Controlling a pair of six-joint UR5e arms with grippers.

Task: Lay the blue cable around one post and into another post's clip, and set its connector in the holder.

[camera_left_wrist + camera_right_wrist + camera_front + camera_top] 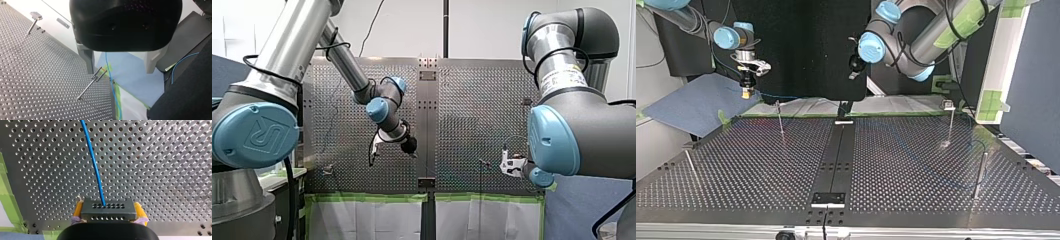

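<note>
My right gripper (108,216) is shut on a grey connector block (108,209), held between its yellow pads (78,210). The blue cable (93,162) leaves the block and runs ahead over the perforated table (162,165). In the top view my right gripper (746,91) hangs above the table's far left edge, near a thin post (780,119). My left gripper (120,71) is open and holds nothing. It hovers high, with the blue cable (113,90) and a clip-topped post (93,81) below it. In the front view my left gripper (409,146) is left of centre and my right gripper (508,162) low at the right.
More posts stand on the table: one with a flat-topped head (949,120), one plain (980,172) and one leaning (691,165). A black strip (838,150) divides the table. Green tape (117,100) and a blue cloth (691,102) lie past the far edge.
</note>
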